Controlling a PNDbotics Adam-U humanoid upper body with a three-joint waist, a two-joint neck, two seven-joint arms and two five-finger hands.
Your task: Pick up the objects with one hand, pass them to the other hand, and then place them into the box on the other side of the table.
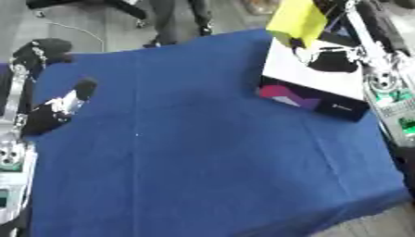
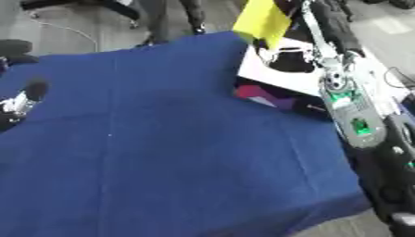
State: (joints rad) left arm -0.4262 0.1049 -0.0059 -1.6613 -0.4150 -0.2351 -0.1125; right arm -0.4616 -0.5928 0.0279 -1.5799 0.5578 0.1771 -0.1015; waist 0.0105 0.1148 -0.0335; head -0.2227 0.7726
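1. The yellow object (image 1: 298, 21) is held at the right hand's fingertips, long axis tilted, lower end over the box (image 1: 312, 74)
2. Right hand's fingers clamp its sides
3. Left hand (image 1: 57, 111) is held apart, fingers curved, above the blue cloth (image 1: 203, 152)

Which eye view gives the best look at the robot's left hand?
The left eye view: the left hand shows whole above the blue table near its left edge, with its arm below. The right eye view cuts it off at the left edge, showing only a dark end.
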